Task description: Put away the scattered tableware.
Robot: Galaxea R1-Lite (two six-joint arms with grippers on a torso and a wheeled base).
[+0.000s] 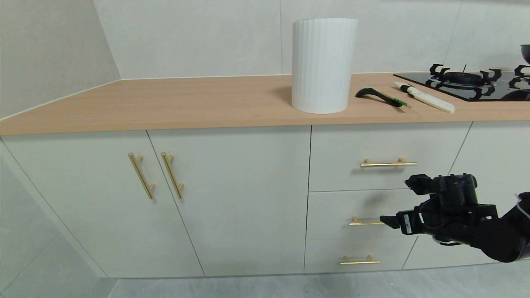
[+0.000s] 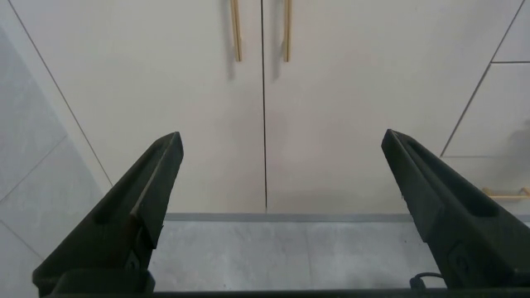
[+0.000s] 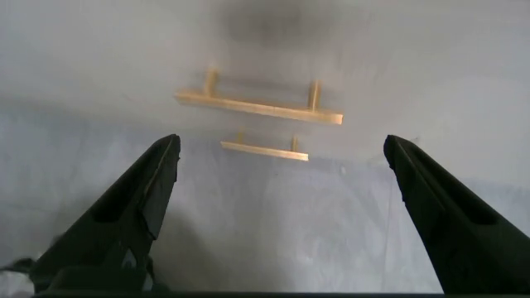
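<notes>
**Head view: tableware on the counter, right gripper low at the drawers**

Two pieces lie on the counter, well above either arm: a white knife and a black-handled utensil. They sit just beside each other, between a tall white ribbed holder and the hob. Nothing is in hand yet.

The right gripper hangs in front of the drawers with its jaws spread wide and empty. Its lower fingertip is close to the middle handle, but contact cannot be confirmed. From the right wrist, two drawer handles show between the spread fingers, apart from them.

The left gripper is also wide open and empty, facing the cupboard doors low down.

The step in hand looks like the approach. None of the task is done, and the target is uncertain: a drawer to open, or simply a start pose. If it is the drawer, the next move calls for centring the jaws on the handle, closing, and pulling straight out. Otherwise the arm must rise to the counter and come down over the knife or utensil — both lie flat, so the grasp needs care.
</notes>
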